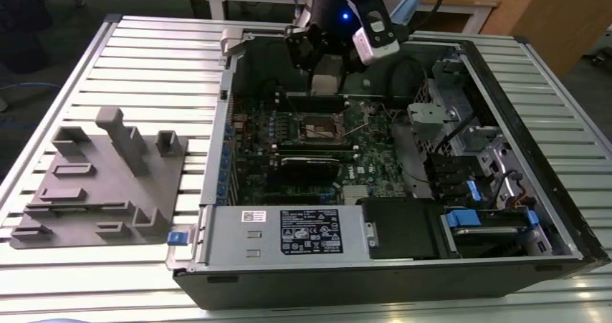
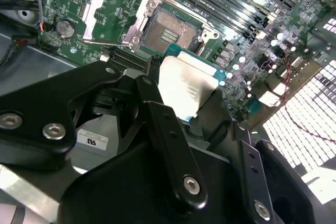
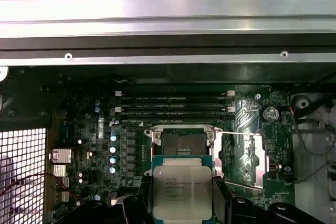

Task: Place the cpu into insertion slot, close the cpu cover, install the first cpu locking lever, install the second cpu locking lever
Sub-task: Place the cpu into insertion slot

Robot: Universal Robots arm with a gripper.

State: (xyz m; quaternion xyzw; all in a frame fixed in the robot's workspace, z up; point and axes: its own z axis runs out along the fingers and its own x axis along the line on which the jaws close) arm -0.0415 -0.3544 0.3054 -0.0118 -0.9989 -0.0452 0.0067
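cpu (image 3: pixel 182 190), flat silvery square, in pincer (image 3: pixel 182 206)

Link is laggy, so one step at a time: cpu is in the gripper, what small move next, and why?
Probably ease the cpu across until it sits squarely over the insertion slot, before lowering. The gripper holds it above the motherboard, seemingly short of the empty slot, and the cpu cover is swung open beside it.

Grey fixture tray (image 1: pixel 103 183) — slatted table (image 1: pixel 143 58)
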